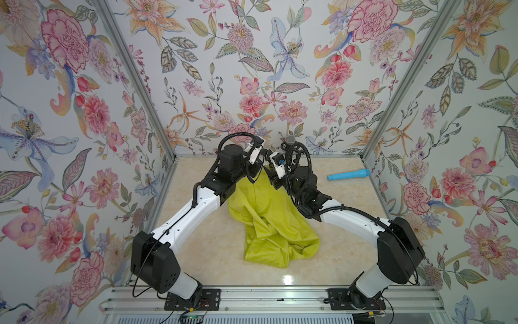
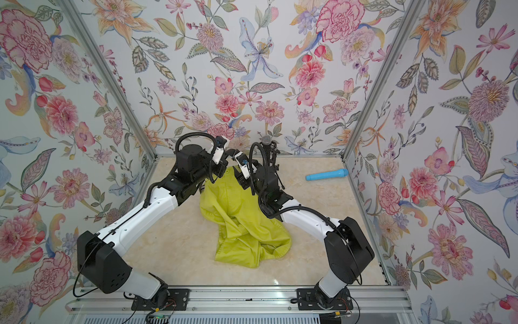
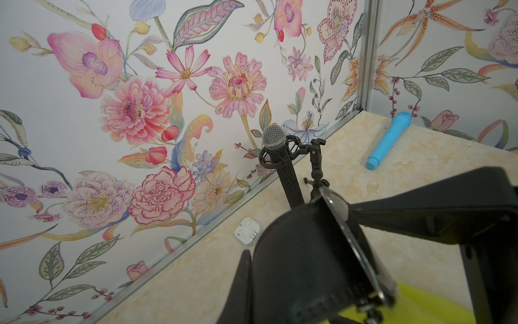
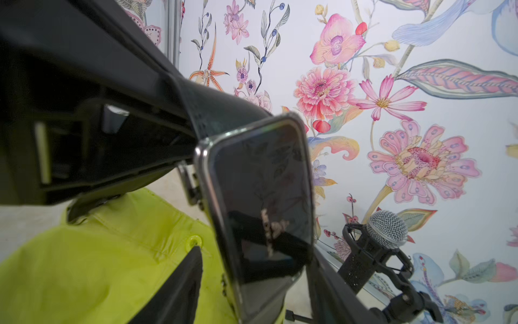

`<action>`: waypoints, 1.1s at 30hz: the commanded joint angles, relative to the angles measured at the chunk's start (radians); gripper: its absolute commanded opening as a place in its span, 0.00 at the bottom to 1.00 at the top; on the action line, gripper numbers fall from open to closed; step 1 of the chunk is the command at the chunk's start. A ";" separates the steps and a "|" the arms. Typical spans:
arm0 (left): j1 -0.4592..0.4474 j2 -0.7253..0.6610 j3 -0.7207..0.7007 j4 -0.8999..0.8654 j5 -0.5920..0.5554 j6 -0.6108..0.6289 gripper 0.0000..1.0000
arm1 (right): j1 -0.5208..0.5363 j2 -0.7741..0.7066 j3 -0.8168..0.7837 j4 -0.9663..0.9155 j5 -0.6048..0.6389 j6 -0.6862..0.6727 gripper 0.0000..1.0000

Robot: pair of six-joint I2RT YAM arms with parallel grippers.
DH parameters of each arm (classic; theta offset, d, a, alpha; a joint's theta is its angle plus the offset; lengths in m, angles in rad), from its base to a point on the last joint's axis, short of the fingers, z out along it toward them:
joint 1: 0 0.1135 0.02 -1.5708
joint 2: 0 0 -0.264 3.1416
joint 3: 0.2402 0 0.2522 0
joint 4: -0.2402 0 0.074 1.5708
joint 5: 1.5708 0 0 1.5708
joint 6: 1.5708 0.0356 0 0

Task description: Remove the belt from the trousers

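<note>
The yellow-green trousers (image 1: 269, 224) (image 2: 241, 224) lie crumpled mid-table, their waist end towards the back wall, where both grippers meet. My left gripper (image 3: 253, 261) (image 1: 260, 164) is shut on the black strap of the belt (image 3: 302, 252) (image 4: 221, 112), held up off the cloth. The belt's glossy black, chrome-rimmed buckle (image 4: 260, 202) stands between the fingers of my right gripper (image 4: 255, 252) (image 1: 270, 169). That gripper is open, with yellow trousers cloth (image 4: 98, 266) showing between one finger (image 4: 182, 289) and the buckle. The rest of the belt is hidden.
A black microphone on a stand (image 1: 291, 139) (image 3: 274, 137) (image 4: 386, 228) rises just behind the grippers by the back wall. A blue toy microphone (image 1: 349, 174) (image 3: 389, 140) lies at the far right. A white earbud case (image 3: 246, 231) sits near the back wall's rail.
</note>
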 commanded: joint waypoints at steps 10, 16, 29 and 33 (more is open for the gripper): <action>-0.014 -0.114 -0.254 0.319 0.095 -0.013 0.13 | 0.015 -0.029 -0.056 0.147 0.100 0.020 0.00; -0.014 -0.100 -0.349 0.489 0.032 -0.041 0.59 | 0.016 -0.073 -0.156 0.216 0.125 0.133 0.00; 0.022 -0.059 -0.405 0.745 0.078 -0.065 0.37 | 0.008 -0.162 -0.283 0.086 0.101 0.298 0.00; 0.021 -0.088 -0.313 0.698 0.179 -0.062 0.15 | 0.007 -0.174 -0.341 0.046 0.021 0.327 0.04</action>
